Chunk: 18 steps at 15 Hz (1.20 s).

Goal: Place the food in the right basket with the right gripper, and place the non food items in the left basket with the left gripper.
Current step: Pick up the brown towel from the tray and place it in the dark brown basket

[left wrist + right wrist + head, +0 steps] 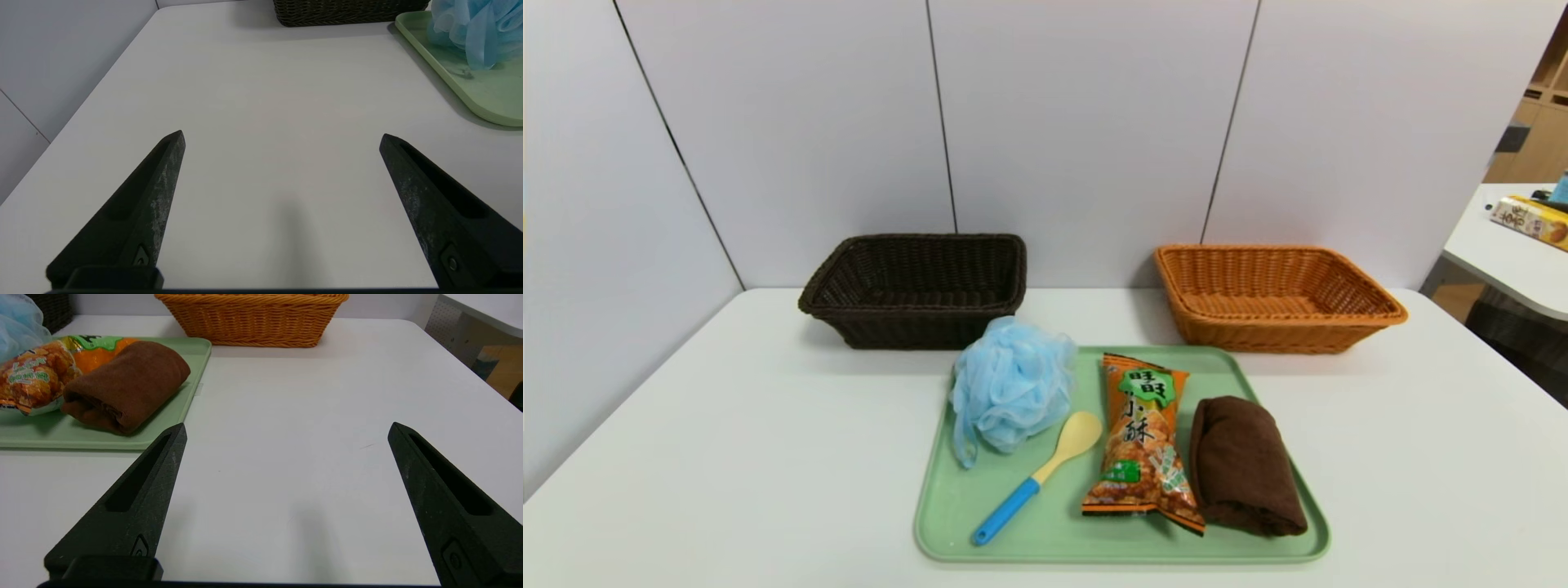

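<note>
1. The left gripper (282,136) hovers over bare white desk (261,122), its fingers spread wide and holding nothing.
2. The right gripper (287,428) hangs likewise over the desk beside the green tray (1045,531), fingers wide apart and empty.
3. On the tray, from left to right, lie the blue bath pouf (1011,384), the spoon (1037,476), the orange snack bag (1143,445) and the rolled brown towel (1241,465).
4. Behind the tray stand the dark brown basket (915,290) on the left and the orange-tan basket (1274,298) on the right, both with nothing in them.
</note>
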Tool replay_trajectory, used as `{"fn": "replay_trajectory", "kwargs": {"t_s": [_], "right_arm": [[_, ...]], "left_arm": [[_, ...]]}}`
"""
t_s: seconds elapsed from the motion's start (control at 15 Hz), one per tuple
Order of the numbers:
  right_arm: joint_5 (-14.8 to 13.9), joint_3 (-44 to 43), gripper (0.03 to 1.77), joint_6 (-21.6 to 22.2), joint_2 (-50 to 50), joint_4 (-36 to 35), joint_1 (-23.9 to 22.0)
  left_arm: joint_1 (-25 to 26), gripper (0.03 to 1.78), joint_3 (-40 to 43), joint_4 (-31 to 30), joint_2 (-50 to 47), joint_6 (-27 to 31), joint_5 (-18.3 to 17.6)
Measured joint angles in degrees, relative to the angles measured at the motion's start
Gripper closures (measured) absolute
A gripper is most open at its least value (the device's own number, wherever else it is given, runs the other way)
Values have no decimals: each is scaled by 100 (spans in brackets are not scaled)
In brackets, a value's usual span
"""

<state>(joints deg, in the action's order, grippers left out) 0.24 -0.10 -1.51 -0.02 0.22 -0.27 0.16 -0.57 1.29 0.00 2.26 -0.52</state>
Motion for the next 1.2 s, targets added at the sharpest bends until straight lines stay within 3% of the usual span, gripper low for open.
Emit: {"fn": "replay_trajectory", "kwargs": {"t_s": [0.2,0.47,0.73,1.2], "right_arm": [[182,-447,10,-116,13,262,0],[435,-1580,10,-116,404,1170,-6],[466,-2776,10,-112,1389,1295,-41],[507,-4624,10,-96,3148,1734,-37]], "left_arm": [[-5,12,-516,510,40,83,-195],[5,12,-1635,1207,633,154,-667],[33,12,-2979,1410,1703,162,-669],[44,12,-5477,2925,3685,-226,-705]]}}
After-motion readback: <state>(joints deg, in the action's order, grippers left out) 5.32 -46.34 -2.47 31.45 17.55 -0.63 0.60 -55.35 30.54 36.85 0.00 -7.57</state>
